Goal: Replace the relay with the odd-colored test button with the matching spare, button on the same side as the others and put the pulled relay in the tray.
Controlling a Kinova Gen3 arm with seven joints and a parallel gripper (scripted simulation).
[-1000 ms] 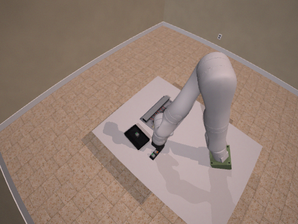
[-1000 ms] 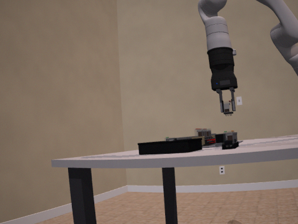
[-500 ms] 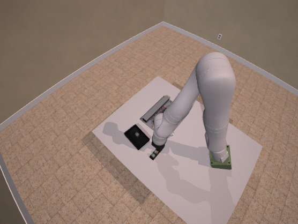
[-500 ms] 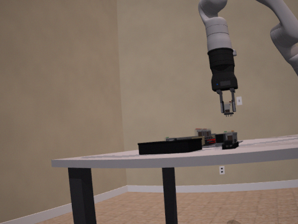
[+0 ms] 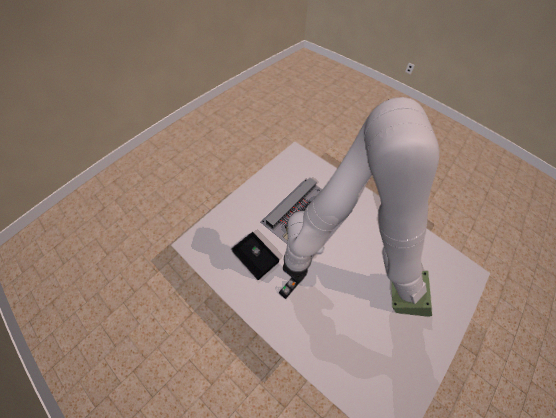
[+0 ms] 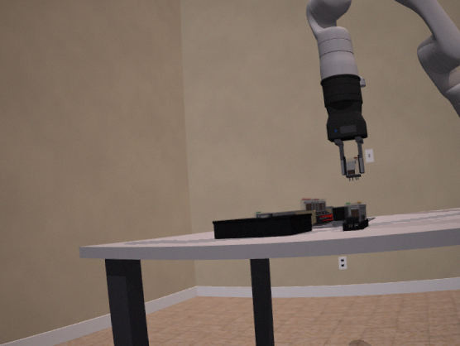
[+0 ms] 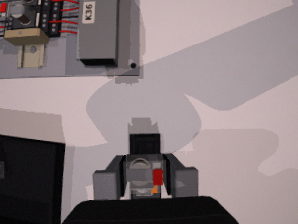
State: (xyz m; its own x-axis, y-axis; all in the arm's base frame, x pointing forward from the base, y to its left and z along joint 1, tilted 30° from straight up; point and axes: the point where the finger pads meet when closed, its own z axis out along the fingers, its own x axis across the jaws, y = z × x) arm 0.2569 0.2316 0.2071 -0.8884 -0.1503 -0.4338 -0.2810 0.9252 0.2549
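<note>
In your top view, a shallow black rectangular tray (image 5: pixel 260 268) (image 6: pixel 265 228) (image 7: pixel 35 175), with a boxy grey relay (image 5: pixel 256 250) (image 7: pixel 1 170) inside, lies left of the narrow black block (image 5: pixel 285 295) (image 6: pixel 356 226) (image 7: pixel 145 144); behind both on your pale flat worktop (image 5: pixel 225 220) (image 6: pixel 165 251) (image 7: pixel 240 165) lies the grey rectangular plate (image 5: pixel 273 230) (image 7: pixel 60 69).
</note>
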